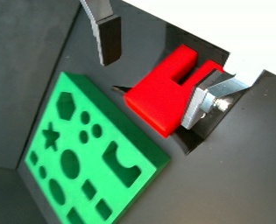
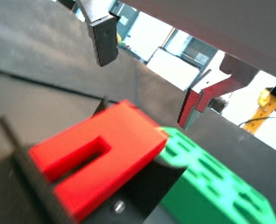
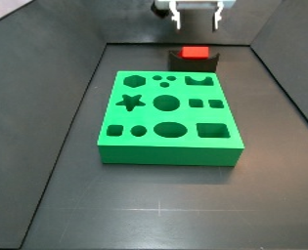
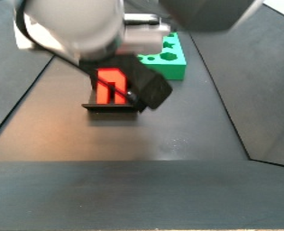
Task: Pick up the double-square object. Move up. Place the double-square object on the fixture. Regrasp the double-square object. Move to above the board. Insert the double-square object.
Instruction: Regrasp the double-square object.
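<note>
Red double-square object [image 3: 195, 54] rests on fixture [image 4: 114, 109], open claw [image 3: 196, 17] above, board [image 3: 167, 116] beside.

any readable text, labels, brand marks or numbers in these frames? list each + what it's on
None readable.
Double-square object: plain red, no marking.
Board: plain green, only shaped cutouts.
Fixture: dark, no label visible.
Pincer, open above the red piece: no brand mark visible on it.
Yellow shape in the background of a wrist view: too blurred to show any text.

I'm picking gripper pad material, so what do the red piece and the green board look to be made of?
The double-square object, lying on the fixture below the open gripper, looks like smooth matte plastic with uniform colour. The board looks like similar moulded or printed plastic, though that's uncertain.
</note>
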{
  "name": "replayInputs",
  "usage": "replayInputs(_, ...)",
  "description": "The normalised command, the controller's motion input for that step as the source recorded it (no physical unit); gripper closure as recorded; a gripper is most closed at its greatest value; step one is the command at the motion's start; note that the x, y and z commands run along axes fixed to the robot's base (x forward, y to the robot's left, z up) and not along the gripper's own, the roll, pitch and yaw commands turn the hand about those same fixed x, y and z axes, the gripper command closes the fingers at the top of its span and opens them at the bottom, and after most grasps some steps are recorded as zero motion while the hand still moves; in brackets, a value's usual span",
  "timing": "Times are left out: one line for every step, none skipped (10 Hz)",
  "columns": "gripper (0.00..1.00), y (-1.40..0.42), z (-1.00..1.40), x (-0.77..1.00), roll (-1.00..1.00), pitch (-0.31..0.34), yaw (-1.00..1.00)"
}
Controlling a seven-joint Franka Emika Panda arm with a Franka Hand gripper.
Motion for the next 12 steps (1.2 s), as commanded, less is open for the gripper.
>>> replayInputs(0.0,0.01,0.23,-0.03,0.01,0.062,0.04)
replayInputs(0.0,-1.0,0.94,-0.08,1.0,0.078,0.02)
replayInputs(0.0,-1.0,0.91,-0.07,1.0,0.078,0.02)
replayInputs(0.0,-1.0,0.9,-0.1,1.0,0.068,0.02)
replayInputs(0.0,-0.9,0.74,-0.12,1.0,0.058,0.02)
replayInputs(0.0,-0.74,0.54,-0.1,1.0,0.055,0.02)
replayInputs(0.0,-0.57,0.32,-0.07,1.0,0.054,0.01)
replayInputs(0.0,-0.32,0.05,-0.02,1.0,0.052,0.02)
replayInputs(0.0,-0.12,0.03,-0.01,1.0,0.053,0.01)
replayInputs(0.0,-0.02,0.04,-0.02,1.0,0.053,0.01)
replayInputs(0.0,-0.03,0.03,-0.01,1.0,0.051,0.02)
replayInputs(0.0,-0.04,0.01,-0.02,1.0,0.046,0.02)
